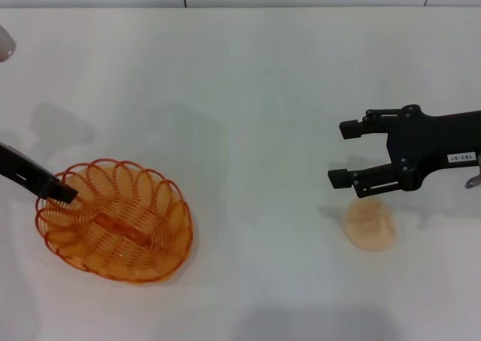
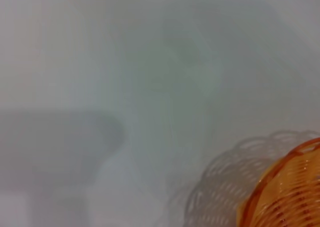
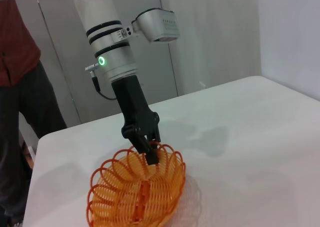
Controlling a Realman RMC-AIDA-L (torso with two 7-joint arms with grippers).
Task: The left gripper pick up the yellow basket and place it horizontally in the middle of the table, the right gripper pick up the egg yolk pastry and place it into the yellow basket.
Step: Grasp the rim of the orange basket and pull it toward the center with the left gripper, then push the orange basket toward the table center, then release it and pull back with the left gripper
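Two grippers are seen over the table, each at its own side. The left gripper is reached in low from the left edge of the head view, its black forearm slanted toward the near right, and its tip is set at the far-left rim of the yellow basket. In the right wrist view the same arm is shown coming steeply down from its silver-white segment (a green ring light glows on it), with the left gripper pressed together on a loop of the yellow basket at its far rim. The basket is placed at the near left of the table and looks slightly tipped, though whether it is lifted clear of the surface cannot be told. Only an edge of the basket and its shadow are caught by the left wrist view.

The right gripper is held level at the right, its fingers pointed leftward and spread wide apart, nothing between them. The egg yolk pastry is lying on the table just nearer than the lower finger, apart from it.
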